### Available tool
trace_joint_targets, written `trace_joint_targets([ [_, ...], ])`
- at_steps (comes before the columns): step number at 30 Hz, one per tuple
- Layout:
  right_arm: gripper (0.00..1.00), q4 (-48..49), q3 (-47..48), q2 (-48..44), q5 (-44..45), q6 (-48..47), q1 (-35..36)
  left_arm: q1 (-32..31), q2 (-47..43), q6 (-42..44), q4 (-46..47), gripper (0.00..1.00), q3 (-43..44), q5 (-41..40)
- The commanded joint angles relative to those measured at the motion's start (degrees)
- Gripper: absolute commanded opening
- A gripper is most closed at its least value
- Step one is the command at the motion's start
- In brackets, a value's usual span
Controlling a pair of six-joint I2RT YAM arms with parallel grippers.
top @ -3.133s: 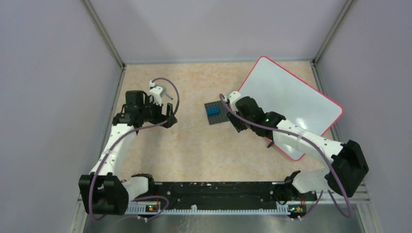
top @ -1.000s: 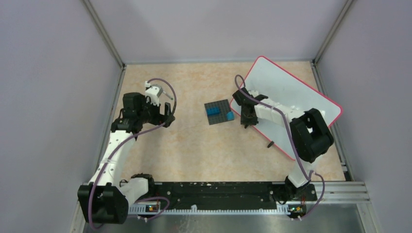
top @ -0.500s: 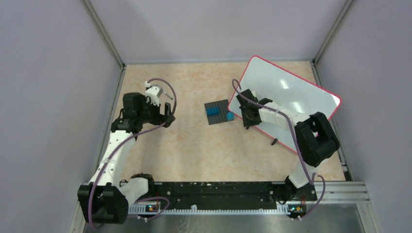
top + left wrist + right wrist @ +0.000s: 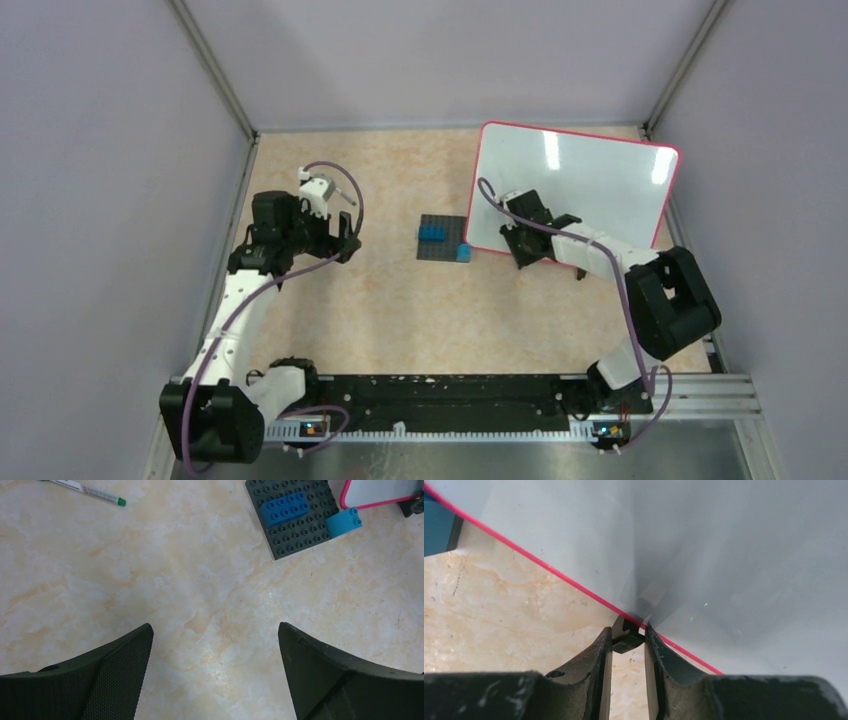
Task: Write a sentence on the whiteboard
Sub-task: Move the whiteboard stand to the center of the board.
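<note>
The whiteboard lies at the back right, its white face blank, with no sentence showing. Its red rim also shows in the right wrist view and at the top right of the left wrist view. My right gripper is shut on a small black clip at the board's near edge. A second clip sticks out further right. My left gripper hangs open and empty over bare table. A green-tipped marker lies beyond it.
A dark grey plate with a blue brick sits just left of the board's near-left corner. A light blue brick lies at the plate's edge. Grey walls close in the left, back and right sides.
My right gripper has swung the whiteboard counterclockwise by its clip, from a diagonal lie to nearly square with the table. The grey plate shifted slightly too. The left arm has stayed still.
</note>
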Motion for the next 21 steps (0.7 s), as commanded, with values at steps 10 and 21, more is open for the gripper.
trace_joint_targets([
  [10,0.37,15.1,-5.6,-5.6,4.3,6.5,-2.1,0.1,-1.1,0.0,2.4,0.99,0.3,1.0],
  [21,0.33,8.6,-2.8,-2.3,4.0,12.5,-2.1,0.2,-1.6,-0.1,2.0,0.99,0.4,0.0],
])
